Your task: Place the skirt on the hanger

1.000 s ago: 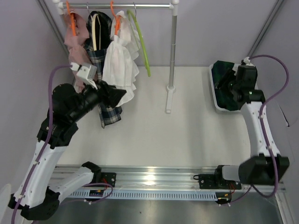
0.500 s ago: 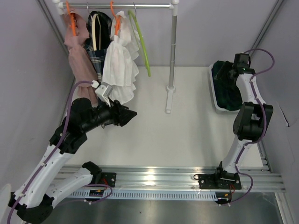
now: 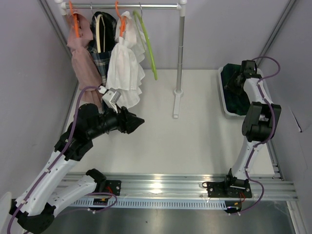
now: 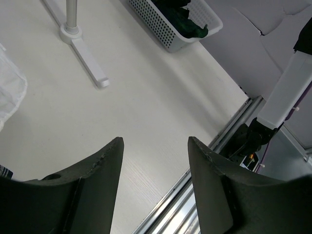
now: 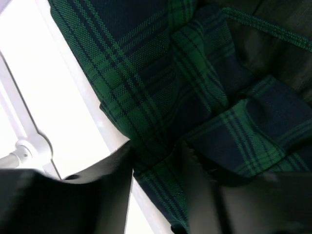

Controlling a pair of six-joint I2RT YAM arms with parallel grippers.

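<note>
From above, my left arm reached over the worktop just below the clothes on the rack. A pink garment, a plaid one and a white one hung there, beside a bare green hanger. My left jaws pointed toward the middle of the worktop, near the white garment's hem. My right arm stretched to the far right, its jaws down in the white basket, where the dark green skirt lay.

Through my left wrist camera, my left jaws stood released and wide apart, with only bare worktop between them. Beyond them I saw the rack's foot, the basket with the skirt heaped inside, and an edge of the white garment.

Through my right wrist camera, green-and-navy plaid skirt filled the picture, right up against the basket's pale edge. My right jaws were pressed into the cloth with a fold between them. They had not yet clenched on it.
</note>
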